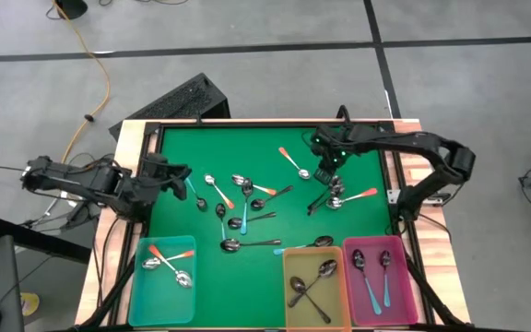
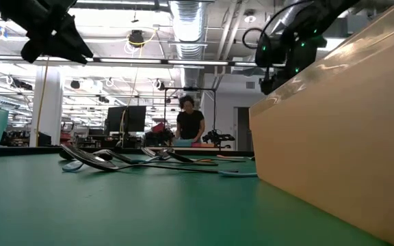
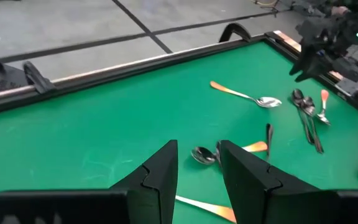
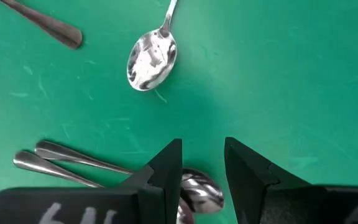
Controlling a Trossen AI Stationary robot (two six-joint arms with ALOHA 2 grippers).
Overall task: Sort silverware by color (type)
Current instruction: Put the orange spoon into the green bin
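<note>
The right gripper [image 1: 328, 175] hangs low over a small cluster of spoons [image 1: 332, 197] near the right edge of the green mat [image 1: 182, 152], and the relation that counts is that a shiny spoon bowl [image 4: 197, 190] lies directly under and between its fingertips, with dark plain handles [image 4: 67, 163] running off to one side. The jaws stand parted with nothing between them. The long axis of these plain spoons appears to run roughly along the line from finger to finger, which would call for a turn of the gripper before a pinch. A second shiny bowl [image 4: 151, 59] lies apart, ahead of the fingers. The left gripper [image 1: 175, 177] waits at the mat's left edge, well away from this cluster, its jaws also parted and empty. More spoons scatter mid-mat; others already lie in the teal bin [image 1: 144, 300], yellow bin [image 1: 293, 309] and pink bin [image 1: 411, 295].
</note>
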